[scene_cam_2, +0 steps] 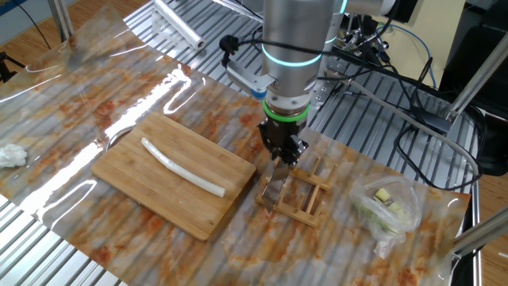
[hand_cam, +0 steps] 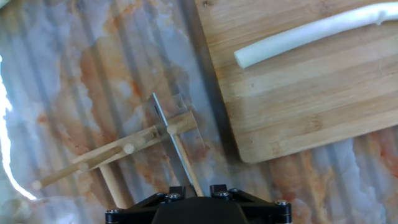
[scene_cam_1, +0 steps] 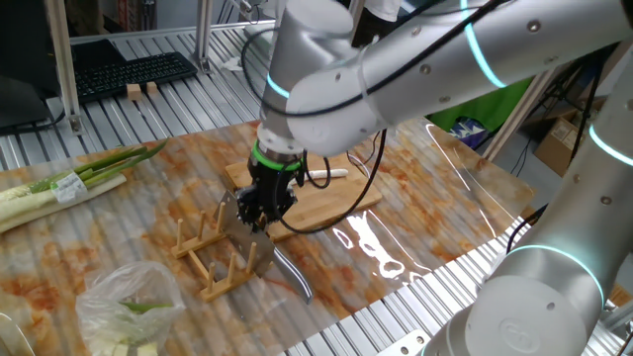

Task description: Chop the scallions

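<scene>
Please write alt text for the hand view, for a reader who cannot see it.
Seen from above, the gripper is down over a knife standing spine-up in a wooden rack on a marbled table. To the upper right, one pale scallion lies uncut on a wooden cutting board.

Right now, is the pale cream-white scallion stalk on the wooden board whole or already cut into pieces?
Whole: the pale cream-white scallion stalk lies as one curved, unbroken length on the wooden cutting board.

A green-and-white leek bundle lies far from the wooden rack. A plastic bag of green bits sits beside it.
</scene>
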